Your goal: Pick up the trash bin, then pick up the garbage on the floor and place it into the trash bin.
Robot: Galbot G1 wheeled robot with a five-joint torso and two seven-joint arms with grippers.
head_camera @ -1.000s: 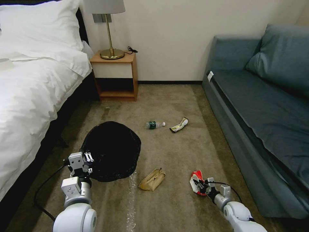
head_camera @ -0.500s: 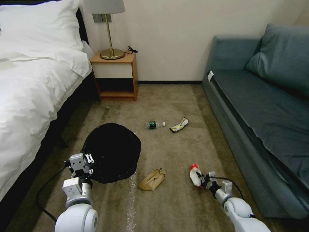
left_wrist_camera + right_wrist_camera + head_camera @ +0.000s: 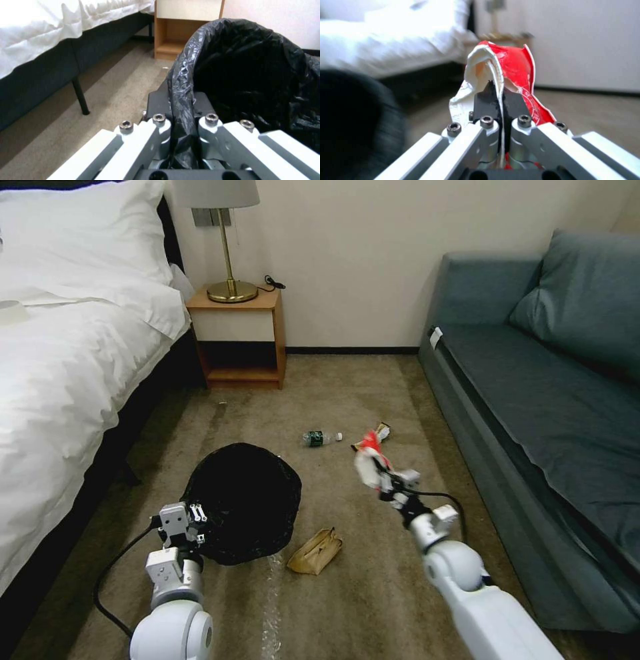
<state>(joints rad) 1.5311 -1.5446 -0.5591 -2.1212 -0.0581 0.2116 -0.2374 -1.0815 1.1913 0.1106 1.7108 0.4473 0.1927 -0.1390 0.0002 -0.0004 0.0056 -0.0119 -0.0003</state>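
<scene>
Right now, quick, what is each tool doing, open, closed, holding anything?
Left tool: closed on the rim of the trash bin.
Right tool: closed on the red-and-white carton, held above the carpet.

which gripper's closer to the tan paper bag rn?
Right. The left gripper sits across the bin from the paper bag, clamped on the trash bin rim. The right gripper is raised beyond it, holding the red carton.

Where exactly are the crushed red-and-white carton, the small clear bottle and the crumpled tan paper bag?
Crushed red-and-white carton [image 3: 367,461]: head view, its white side above the gripper.
Small clear green-labelled bottle [image 3: 320,437]: head view, on its label.
Crumpled tan paper bag [image 3: 315,551]: head view, its middle.
</scene>
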